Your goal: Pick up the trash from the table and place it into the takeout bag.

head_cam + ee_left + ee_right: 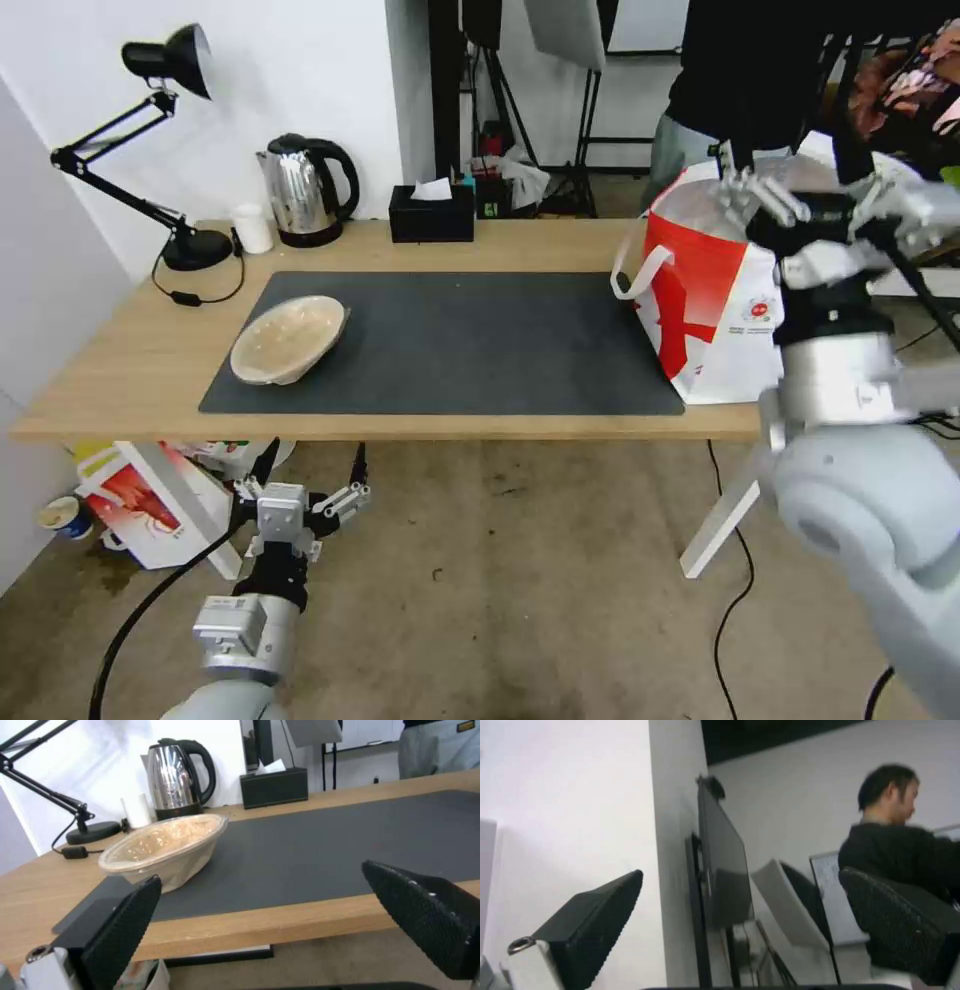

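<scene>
Overhead, the tan bowl (pixel 289 339) lies tilted on the mat's (pixel 470 340) left end, while the takeout bag (pixel 715 290) stands at the table's (pixel 120 370) right end. Raised over the bag's mouth, the right gripper (pixel 765 195) is empty, fingers spread. Low before the near edge hangs the left gripper (pixel 300 490), also spread.

From the left wrist, its pads (pixel 120 930) frame the table edge, with the bowl (pixel 165 849) beyond and the kettle (pixel 177 780) farther back.

From the right wrist, the spread pads (pixel 597 922) hold nothing.

A black desk lamp (pixel 165 60) stands at the back left corner. Beside it sit a small white cup (pixel 252 228), a steel kettle (pixel 303 188) and a black tissue box (pixel 432 215).
</scene>
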`<state>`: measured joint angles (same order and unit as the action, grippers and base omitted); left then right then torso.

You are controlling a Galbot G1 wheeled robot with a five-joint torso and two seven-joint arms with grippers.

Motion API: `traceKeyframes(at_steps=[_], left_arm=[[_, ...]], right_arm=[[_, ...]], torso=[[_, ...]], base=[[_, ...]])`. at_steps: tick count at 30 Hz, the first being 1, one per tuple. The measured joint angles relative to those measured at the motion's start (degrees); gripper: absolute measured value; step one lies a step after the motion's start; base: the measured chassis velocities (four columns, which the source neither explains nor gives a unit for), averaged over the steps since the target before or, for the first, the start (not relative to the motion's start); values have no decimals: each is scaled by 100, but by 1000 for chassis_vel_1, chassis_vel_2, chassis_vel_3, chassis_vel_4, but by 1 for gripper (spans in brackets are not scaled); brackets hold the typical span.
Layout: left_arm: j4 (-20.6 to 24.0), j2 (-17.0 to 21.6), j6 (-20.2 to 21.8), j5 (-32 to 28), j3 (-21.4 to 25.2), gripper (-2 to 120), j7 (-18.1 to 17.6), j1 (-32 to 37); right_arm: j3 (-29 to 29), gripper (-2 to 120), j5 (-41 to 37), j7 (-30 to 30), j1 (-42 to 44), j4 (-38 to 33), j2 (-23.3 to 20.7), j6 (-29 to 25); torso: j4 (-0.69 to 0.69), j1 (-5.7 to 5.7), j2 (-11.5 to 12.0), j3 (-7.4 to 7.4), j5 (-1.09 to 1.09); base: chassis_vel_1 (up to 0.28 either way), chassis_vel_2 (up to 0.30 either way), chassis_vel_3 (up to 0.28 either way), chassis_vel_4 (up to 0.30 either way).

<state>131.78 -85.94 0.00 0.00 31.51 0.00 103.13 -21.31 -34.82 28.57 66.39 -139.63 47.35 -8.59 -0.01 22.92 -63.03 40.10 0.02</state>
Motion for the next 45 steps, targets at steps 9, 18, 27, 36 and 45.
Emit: traceKeyframes(at_steps=[9,18,27,36,45], left_arm=[[0,0,0,0,0,100,0,0],[0,0,0,0,0,100,0,0],[0,0,0,0,0,100,0,0],[0,0,0,0,0,100,0,0],[0,0,0,0,0,100,0,0]], right_arm=[[365,100,50,176,719,-243,-415,52],[725,100,222,609,1301,-358,-490,370],[811,100,488,1439,1742,-359,-485,673],[765,100,816,2127,2096,-360,-375,897],[768,100,989,2455,2411,-388,-276,1110]], torso=[[1,-1,0,0,-2],[1,1,1,0,-2],[1,1,1,0,-1],[1,1,1,1,-1],[1,1,1,1,-2]], base=[[0,0,0,0],[0,0,0,0],[0,0,0,0],[0,0,0,0],[0,0,0,0]])
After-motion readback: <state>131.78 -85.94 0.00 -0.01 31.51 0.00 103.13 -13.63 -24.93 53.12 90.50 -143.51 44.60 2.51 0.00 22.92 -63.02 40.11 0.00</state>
